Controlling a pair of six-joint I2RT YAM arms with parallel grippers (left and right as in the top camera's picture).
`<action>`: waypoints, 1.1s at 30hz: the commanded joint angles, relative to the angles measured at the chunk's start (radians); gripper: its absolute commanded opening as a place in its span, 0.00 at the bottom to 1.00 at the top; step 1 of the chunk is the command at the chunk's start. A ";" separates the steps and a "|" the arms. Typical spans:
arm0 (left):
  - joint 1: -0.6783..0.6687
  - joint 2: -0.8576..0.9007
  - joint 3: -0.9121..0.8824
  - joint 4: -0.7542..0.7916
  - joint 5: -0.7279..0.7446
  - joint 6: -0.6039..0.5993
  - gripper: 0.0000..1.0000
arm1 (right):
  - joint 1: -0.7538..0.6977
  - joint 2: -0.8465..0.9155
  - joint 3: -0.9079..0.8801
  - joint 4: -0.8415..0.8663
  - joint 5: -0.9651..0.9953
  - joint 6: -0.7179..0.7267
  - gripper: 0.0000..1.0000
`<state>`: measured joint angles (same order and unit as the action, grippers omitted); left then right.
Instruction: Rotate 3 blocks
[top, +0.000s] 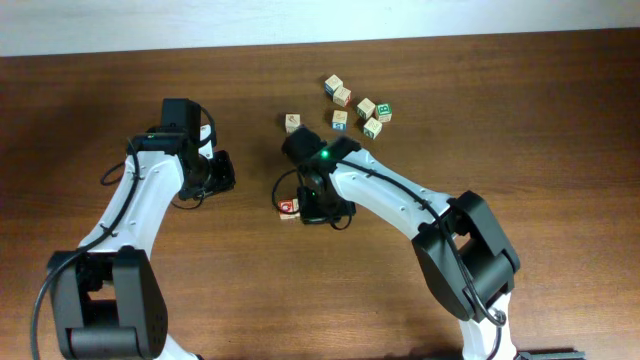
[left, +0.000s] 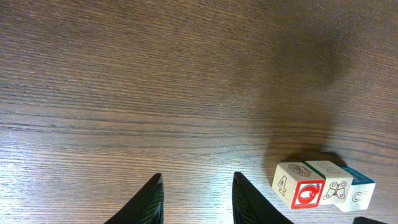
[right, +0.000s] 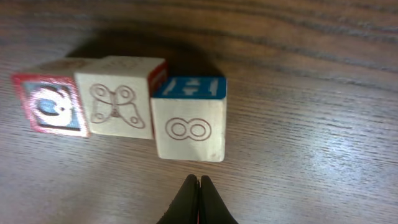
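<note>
Three pale wooden blocks stand side by side in a row. In the right wrist view they are a red-framed block (right: 50, 104), a butterfly block (right: 122, 96) and a blue-topped block marked "8" (right: 190, 127). My right gripper (right: 199, 182) is shut and empty, its tips just short of the "8" block. In the overhead view only the red-faced block (top: 289, 207) shows beside the right gripper (top: 318, 206). The left wrist view has the row at lower right, red face (left: 300, 186) nearest. My left gripper (left: 197, 183) is open over bare wood, well left of the row.
Several more alphabet cubes lie scattered at the back of the table (top: 560, 200), around a green-marked one (top: 383, 114), with a single cube (top: 292, 122) nearer the right arm. The left gripper (top: 222, 172) hovers left of centre.
</note>
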<state>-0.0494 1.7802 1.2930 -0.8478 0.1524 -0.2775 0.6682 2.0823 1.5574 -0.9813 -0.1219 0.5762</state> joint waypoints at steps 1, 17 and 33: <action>0.000 -0.013 -0.004 0.003 0.008 0.002 0.34 | -0.003 0.003 -0.016 0.009 -0.009 0.010 0.04; -0.001 -0.013 -0.004 0.002 0.008 0.002 0.33 | -0.009 0.043 -0.016 0.052 -0.025 0.008 0.04; -0.021 -0.013 -0.004 0.002 0.008 0.002 0.33 | -0.009 0.045 -0.016 0.081 -0.024 0.000 0.04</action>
<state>-0.0681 1.7802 1.2930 -0.8478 0.1528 -0.2775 0.6643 2.1178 1.5497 -0.9089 -0.1402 0.5758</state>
